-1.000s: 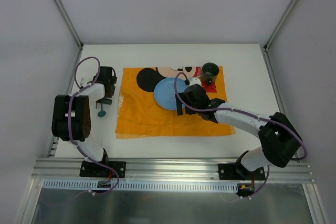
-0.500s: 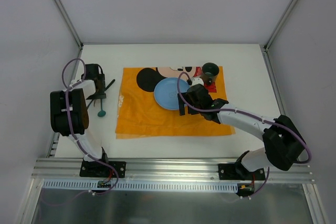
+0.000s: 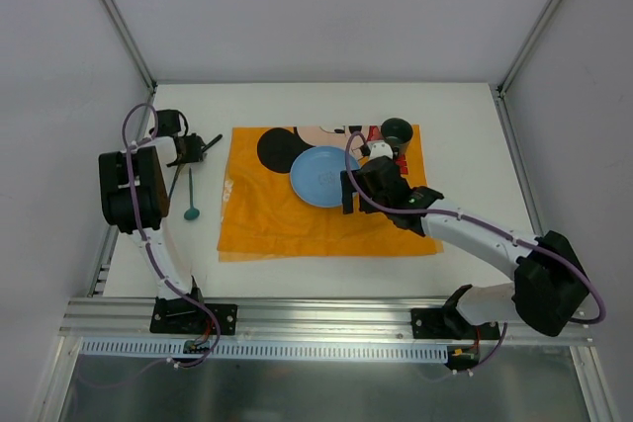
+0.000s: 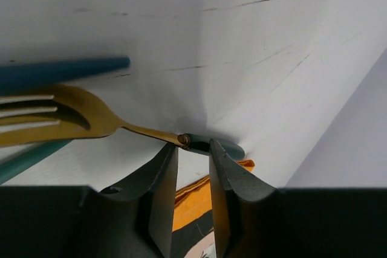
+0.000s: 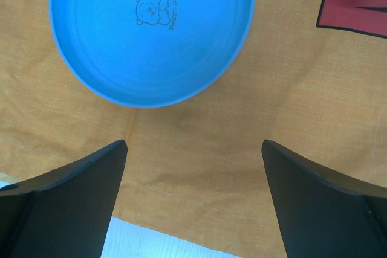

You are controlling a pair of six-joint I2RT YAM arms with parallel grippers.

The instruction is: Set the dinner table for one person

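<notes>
Beneath left gripper (image 3: pixel 201 147), dinner table (image 3: pixel 465 135)

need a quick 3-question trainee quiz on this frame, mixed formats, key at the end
1. True or false: the blue plate lies on the orange placemat.
2. Where is the teal spoon? A: on the plate. B: on the bare dinner table, left of the placemat. C: on the placemat.
3. Fill in: the jaws of the right gripper are ____.

Key: 1 true; 2 B; 3 open.
</notes>
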